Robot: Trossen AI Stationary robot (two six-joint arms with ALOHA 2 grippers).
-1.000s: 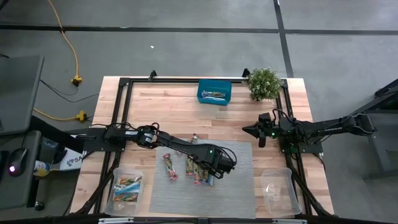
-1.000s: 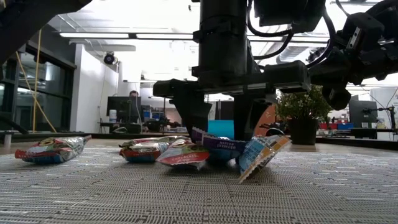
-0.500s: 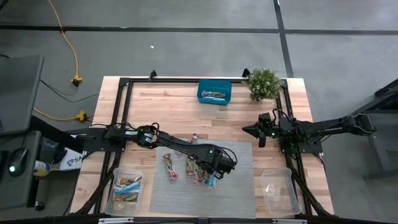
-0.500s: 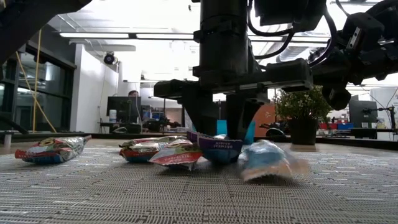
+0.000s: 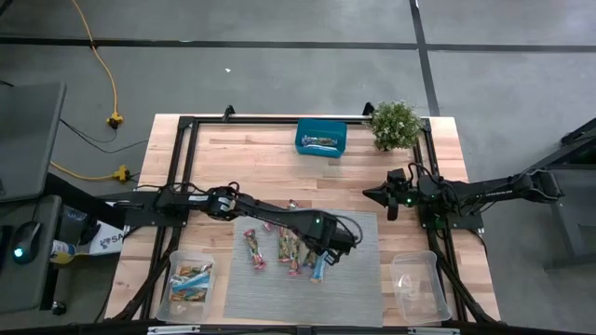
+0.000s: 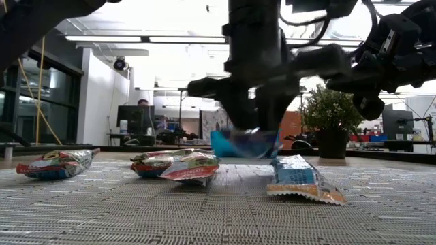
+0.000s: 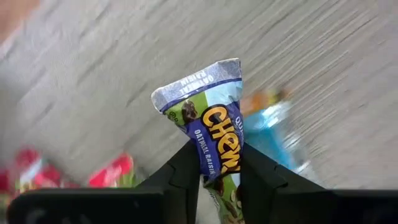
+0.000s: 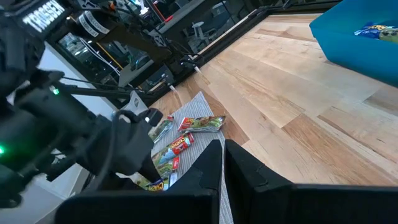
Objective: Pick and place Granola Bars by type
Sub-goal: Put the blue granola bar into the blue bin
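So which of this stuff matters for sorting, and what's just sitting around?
Job:
- bar in left claw
- blue bar on mat
- red bars on mat
- left tub with bars
- empty right tub

Bystanders:
- teal box
- plant
- right claw, parked shut

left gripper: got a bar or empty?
Holding one. In the left wrist view the left gripper is shut on a blue Chewy bar; the low view shows it lifted off the mat.

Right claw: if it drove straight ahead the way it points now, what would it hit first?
Likely the left arm, which lies across the right claw's line; below it lie granola bars on the grey mat. Depth is unclear.
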